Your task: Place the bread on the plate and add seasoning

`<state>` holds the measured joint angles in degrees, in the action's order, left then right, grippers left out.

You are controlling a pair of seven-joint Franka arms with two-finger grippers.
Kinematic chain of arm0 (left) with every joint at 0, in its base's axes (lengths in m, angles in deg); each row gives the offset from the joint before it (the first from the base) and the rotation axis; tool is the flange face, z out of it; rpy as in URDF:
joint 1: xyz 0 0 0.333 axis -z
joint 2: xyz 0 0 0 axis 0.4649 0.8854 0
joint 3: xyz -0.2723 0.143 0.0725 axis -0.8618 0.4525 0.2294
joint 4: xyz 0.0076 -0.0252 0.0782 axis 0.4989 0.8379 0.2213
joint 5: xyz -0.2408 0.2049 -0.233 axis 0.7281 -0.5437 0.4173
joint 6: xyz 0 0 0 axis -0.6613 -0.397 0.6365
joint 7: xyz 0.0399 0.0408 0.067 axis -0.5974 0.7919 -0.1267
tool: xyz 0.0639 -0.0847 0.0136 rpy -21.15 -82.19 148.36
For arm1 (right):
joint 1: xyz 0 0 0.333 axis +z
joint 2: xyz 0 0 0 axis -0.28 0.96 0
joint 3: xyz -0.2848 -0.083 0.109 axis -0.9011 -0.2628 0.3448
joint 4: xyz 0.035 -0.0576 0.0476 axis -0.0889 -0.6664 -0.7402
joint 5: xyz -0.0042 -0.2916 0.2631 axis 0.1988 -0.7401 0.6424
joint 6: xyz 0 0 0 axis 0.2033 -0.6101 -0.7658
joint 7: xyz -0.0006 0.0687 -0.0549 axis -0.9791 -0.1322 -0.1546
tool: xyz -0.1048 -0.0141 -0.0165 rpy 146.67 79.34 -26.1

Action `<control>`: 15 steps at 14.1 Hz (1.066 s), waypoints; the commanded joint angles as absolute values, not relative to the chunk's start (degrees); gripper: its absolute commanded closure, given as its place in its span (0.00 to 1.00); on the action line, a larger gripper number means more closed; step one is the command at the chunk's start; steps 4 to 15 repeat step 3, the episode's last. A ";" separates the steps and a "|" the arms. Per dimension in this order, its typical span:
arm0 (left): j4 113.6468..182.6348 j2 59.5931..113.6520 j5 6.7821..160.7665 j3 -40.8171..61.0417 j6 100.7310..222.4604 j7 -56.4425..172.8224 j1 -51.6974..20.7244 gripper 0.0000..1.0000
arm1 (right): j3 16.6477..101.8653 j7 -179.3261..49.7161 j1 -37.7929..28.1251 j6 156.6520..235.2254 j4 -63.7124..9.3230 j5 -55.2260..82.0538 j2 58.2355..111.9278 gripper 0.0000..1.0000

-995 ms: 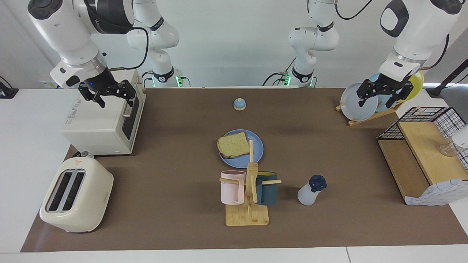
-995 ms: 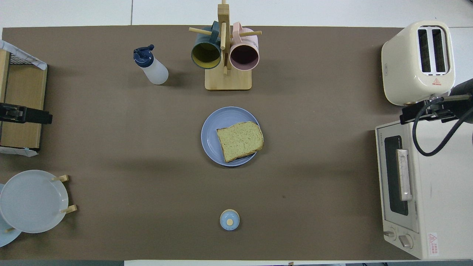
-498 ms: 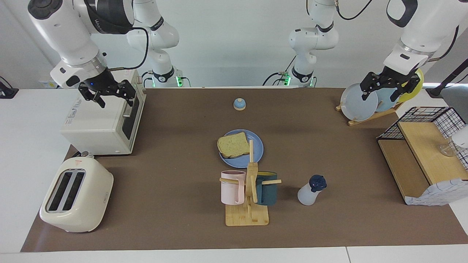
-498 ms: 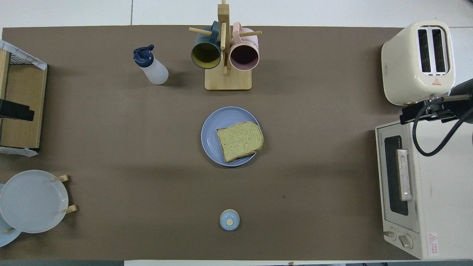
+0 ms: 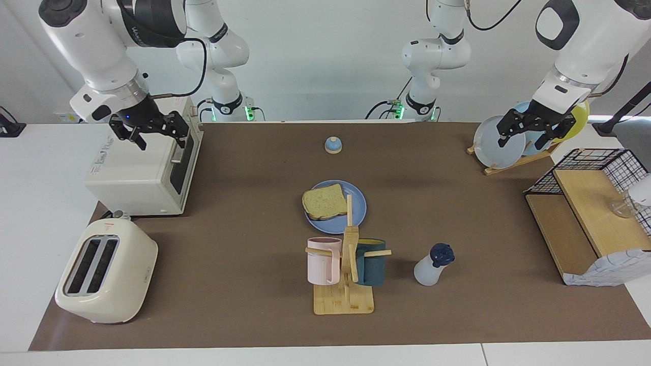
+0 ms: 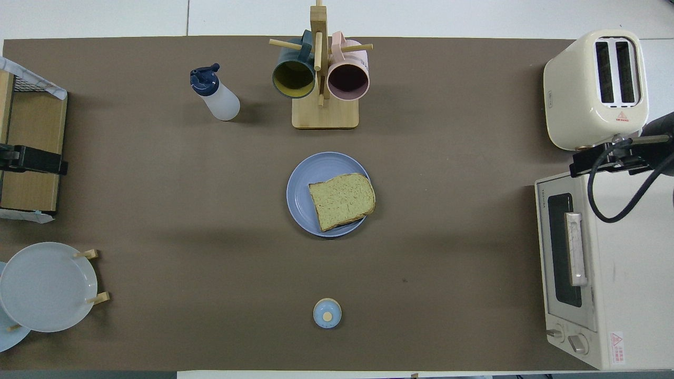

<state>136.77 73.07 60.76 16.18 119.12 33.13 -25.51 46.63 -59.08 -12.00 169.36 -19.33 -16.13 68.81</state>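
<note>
bread (image 5: 324,202): one square slice, tan crust, lying flat on the plate (image 5: 356,215), toward the right arm's side of it, one edge just over the rim.

plate: round, flat, medium blue, at the middle of the counter (image 5: 244,203) on the brown mat.

seasoning (image 5: 432,265): translucent white bottle with dark navy cap, upright, farther from the robots than the plate and toward the left arm's end; well apart from the plate, untouched.

mug rack (image 5: 346,274): wooden stand beside the seasoning, carrying a pink mug (image 5: 322,260) and a dark teal mug (image 5: 371,262); farther from the robots than the plate.

bell (image 5: 333,145): small, blue dome, nearer to the robots than the plate.

toaster oven (image 5: 145,170): white, at the right arm's end of the counter. toaster (image 5: 107,272): cream, two slots, same end, farther from the robots than the oven.

plate rack (image 5: 513,140): wooden, at the left arm's end, holding pale blue and yellow plates upright. wire shelf (image 5: 585,218): wood and black wire, same end, farther from the robots than the plate rack.

right gripper (image 5: 152,133): raised over the toaster oven, fingers wide, holding nothing.

left gripper (image 5: 526,133): raised over the wire shelf, fingers wide, holding nothing.
</note>
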 commanded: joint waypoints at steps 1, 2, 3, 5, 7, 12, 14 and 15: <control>138.61 71.46 61.71 15.42 120.16 33.35 -26.65 0.00 | 47.13 -58.39 -12.66 170.01 -20.74 -16.12 67.54 0.00; 138.61 71.55 61.63 15.43 120.07 33.34 -26.65 0.00 | 47.13 -58.39 -12.66 170.01 -20.74 -16.12 67.54 0.00; 138.52 71.47 61.45 15.43 120.07 33.43 -26.56 0.00 | 47.22 -58.39 -12.66 170.01 -20.74 -16.12 67.63 0.00; 138.52 71.47 61.45 15.43 120.07 33.43 -26.56 0.00 | 47.22 -58.39 -12.66 170.01 -20.74 -16.12 67.63 0.00; 138.52 71.47 61.45 15.43 120.07 33.43 -26.56 0.00 | 47.22 -58.39 -12.66 170.01 -20.74 -16.12 67.63 0.00; 138.52 71.47 61.45 15.43 120.07 33.43 -26.56 0.00 | 47.22 -58.39 -12.66 170.01 -20.74 -16.12 67.63 0.00; 138.52 71.47 61.45 15.43 120.07 33.43 -26.56 0.00 | 47.22 -58.39 -12.66 170.01 -20.74 -16.12 67.63 0.00; 138.52 71.47 61.45 15.43 120.07 33.43 -26.56 0.00 | 47.22 -58.39 -12.66 170.01 -20.74 -16.12 67.63 0.00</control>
